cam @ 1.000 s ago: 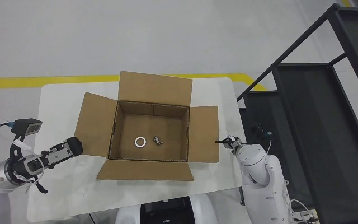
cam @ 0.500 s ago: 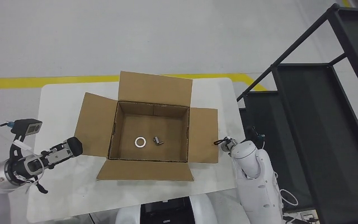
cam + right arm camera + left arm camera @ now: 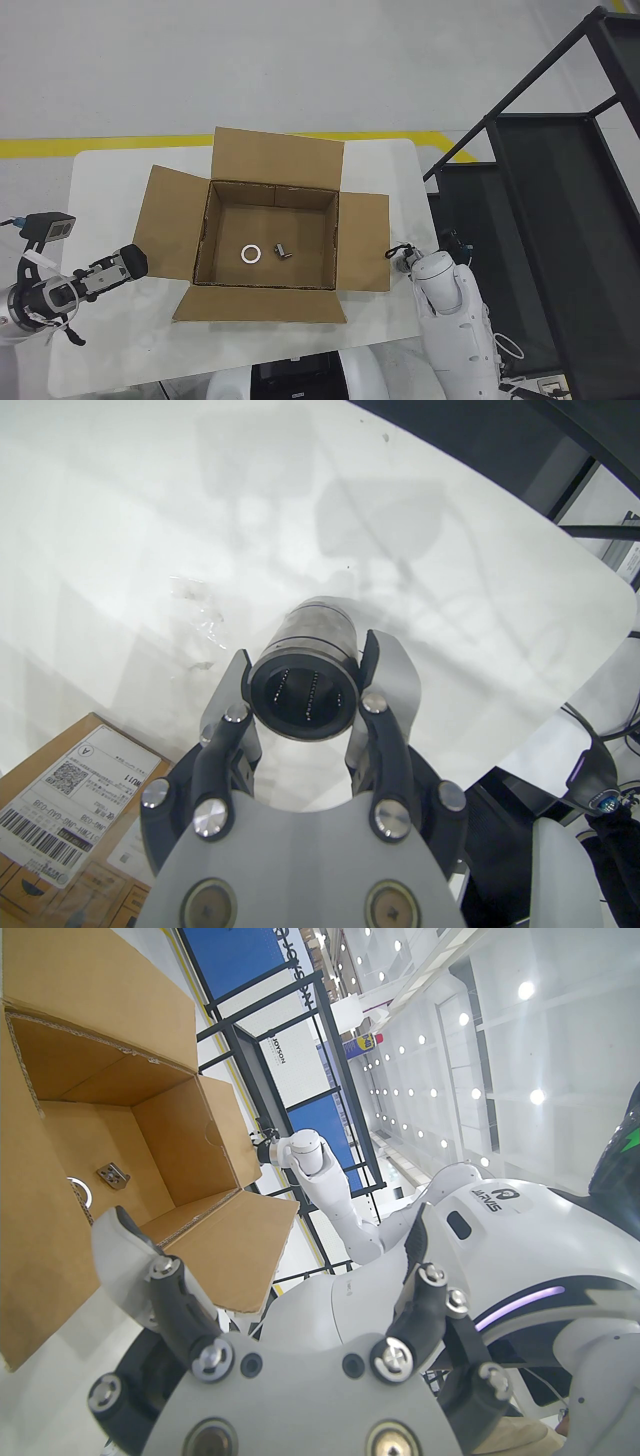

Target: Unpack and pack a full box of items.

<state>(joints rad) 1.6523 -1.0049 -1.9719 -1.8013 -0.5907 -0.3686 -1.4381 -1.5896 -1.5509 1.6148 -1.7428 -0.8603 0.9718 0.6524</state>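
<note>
An open cardboard box point(image 3: 274, 212) with spread flaps sits mid-table; inside lie a white ring point(image 3: 250, 254) and a small grey metal block point(image 3: 283, 250), the block point(image 3: 113, 1175) also in the left wrist view. My right gripper point(image 3: 306, 667) is shut on a dark steel cylindrical bearing point(image 3: 309, 680), held above the white table just beyond the box's right flap point(image 3: 365, 240); in the top view that gripper point(image 3: 397, 252) is at the flap's edge. My left gripper point(image 3: 270, 1228) stands open with nothing between its fingers, off the box's left flap point(image 3: 124, 264).
The white table point(image 3: 120, 170) has bare room left of the box and in front of it. A dark metal shelf frame point(image 3: 540, 190) stands close on the right. A labelled box flap point(image 3: 75, 800) lies under the right wrist.
The right arm has lowered beside the box's right flap with the bearing in its grip. The left arm has kept still.
</note>
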